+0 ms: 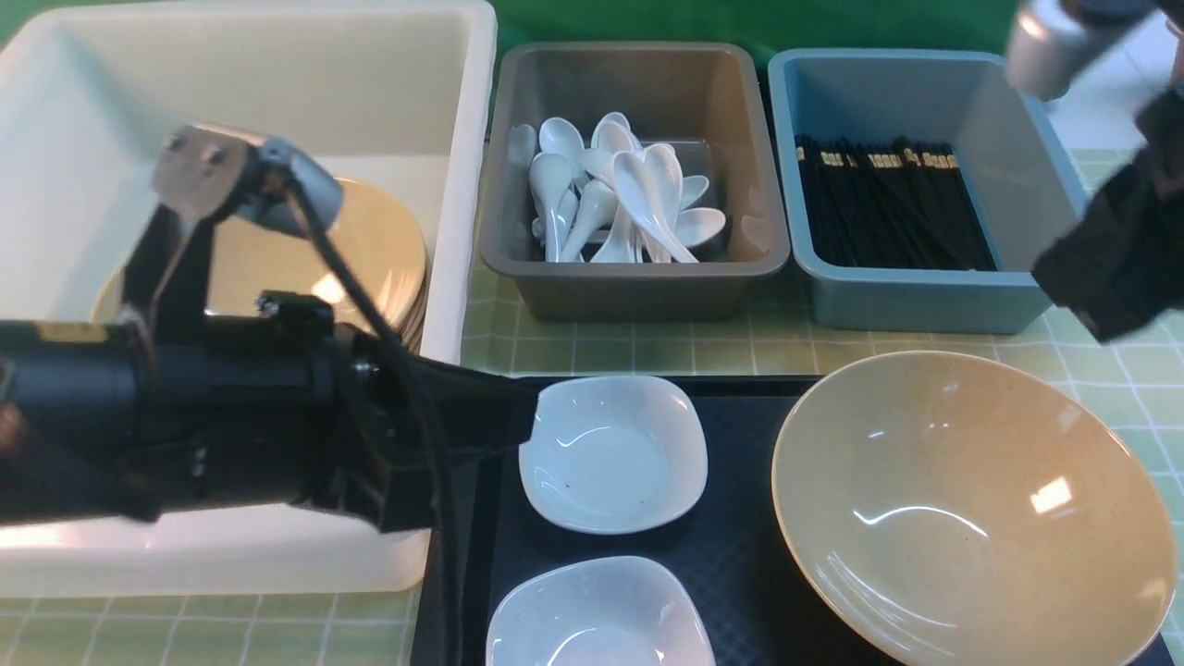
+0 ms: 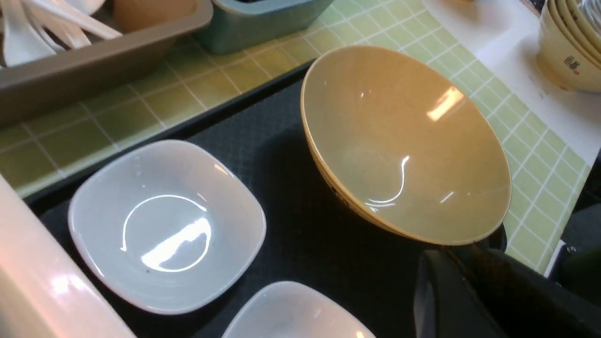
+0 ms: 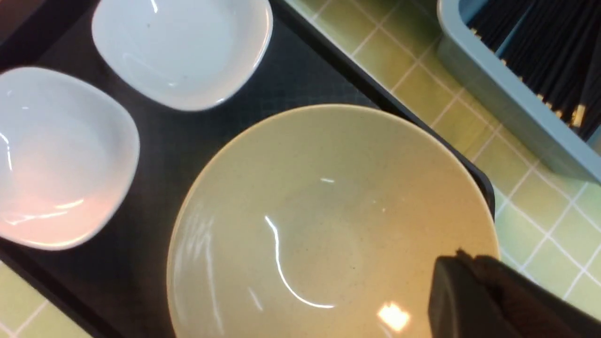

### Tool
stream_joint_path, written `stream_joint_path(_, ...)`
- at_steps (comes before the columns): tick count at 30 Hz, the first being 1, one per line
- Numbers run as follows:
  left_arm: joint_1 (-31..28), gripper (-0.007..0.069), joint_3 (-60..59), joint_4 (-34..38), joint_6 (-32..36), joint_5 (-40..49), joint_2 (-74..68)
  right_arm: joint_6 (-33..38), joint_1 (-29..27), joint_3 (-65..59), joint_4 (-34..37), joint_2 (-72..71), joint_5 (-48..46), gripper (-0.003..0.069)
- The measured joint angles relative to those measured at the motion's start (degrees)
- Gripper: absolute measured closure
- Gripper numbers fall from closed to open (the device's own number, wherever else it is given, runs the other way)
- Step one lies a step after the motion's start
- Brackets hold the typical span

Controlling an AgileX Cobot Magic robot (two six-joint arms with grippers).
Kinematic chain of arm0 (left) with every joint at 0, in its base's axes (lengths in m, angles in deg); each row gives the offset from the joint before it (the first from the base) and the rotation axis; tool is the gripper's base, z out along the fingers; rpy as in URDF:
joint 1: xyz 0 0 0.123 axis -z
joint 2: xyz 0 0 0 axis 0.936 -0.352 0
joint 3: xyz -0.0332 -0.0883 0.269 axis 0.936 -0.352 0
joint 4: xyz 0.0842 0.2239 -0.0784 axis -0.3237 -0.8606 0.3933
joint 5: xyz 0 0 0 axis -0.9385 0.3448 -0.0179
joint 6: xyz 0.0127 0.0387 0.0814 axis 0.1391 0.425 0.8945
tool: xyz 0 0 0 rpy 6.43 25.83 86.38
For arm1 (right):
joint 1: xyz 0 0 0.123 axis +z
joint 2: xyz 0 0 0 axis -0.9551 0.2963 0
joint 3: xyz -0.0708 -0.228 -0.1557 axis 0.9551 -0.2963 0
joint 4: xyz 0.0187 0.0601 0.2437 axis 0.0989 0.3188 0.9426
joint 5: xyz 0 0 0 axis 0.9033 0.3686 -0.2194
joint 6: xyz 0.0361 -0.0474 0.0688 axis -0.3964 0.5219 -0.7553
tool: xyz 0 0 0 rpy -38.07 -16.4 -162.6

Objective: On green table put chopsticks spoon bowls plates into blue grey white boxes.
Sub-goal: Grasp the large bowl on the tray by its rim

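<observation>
First the left tool [image 1: 513, 421]: we saw its jaws pressed together, no gap and nothing between them, the tip in line with the left rim of the far white plate [image 1: 610, 453] in the front view, but held well above it. The left arm [image 1: 185, 416] reached over the near part of the white box [image 1: 467, 185]. Over to the right tool [image 3: 458, 277]: closed too, empty, up above the far right side of the tan bowl [image 1: 962, 509], and in the front view clear of it.

That tan bowl sat tilted on the black tray [image 1: 740, 555], its right side reaching out past the tray's edge over the counter [image 1: 647, 347]. Two plates shared the tray's left half, the near white plate [image 1: 597, 615] just beside the far one, with a band of bare tray between them and the bowl. The white box's wall stood just beside the tray's left edge: tight there. More bowls [image 1: 370, 240] were stacked inside the white box, spoons [image 1: 638, 194] piled in the grey box [image 1: 638, 296], chopsticks [image 1: 888, 213] laid in the blue box [image 1: 925, 305]. We noted a strip of open counter between the boxes and the tray's far edge.
</observation>
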Motion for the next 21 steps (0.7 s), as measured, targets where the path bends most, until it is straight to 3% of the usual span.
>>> stream_joint_path(5, 0.0, 0.0585, 1.89, 0.0, 5.36, 3.74, -0.6, -5.45, -0.2, -4.68, -2.88, -1.93, 2.29, 0.0635)
stream_joint_path(6, 0.0, 0.0585, 2.87, 0.0, 9.6, 5.69, -0.41, -7.67, -0.97, -7.13, -4.45, -1.94, 2.47, 0.0631)
stream_joint_path(11, 0.0, 0.0564, 4.07, 0.0, 10.28, 7.28, -0.47, -8.87, -2.79, -11.6, -5.46, -1.94, 4.25, 0.0606)
stream_joint_path(15, 0.0, 0.0501, 4.24, -0.05, 3.49, 5.42, -1.9, -1.83, -2.85, -12.4, 0.12, -3.24, 5.94, 0.0596)
stream_joint_path(16, 0.0, 0.0496, 4.3, -0.05, 3.26, 5.29, -2.03, -1.83, -2.85, -12.4, 0.76, -3.38, 6.0, 0.0596)
stream_joint_path(18, 0.0, 0.0424, 4.9, -0.1, 1.57, 3.94, -4.43, 5.62, -2.85, -12.57, 7.58, -6.01, 6.32, 0.0592)
stream_joint_path(21, 0.0, 0.0363, 6.24, -0.1, 1.2, 3.66, -6.77, 8.91, -2.85, -12.64, 10.45, -8.39, 6.32, 0.0591)
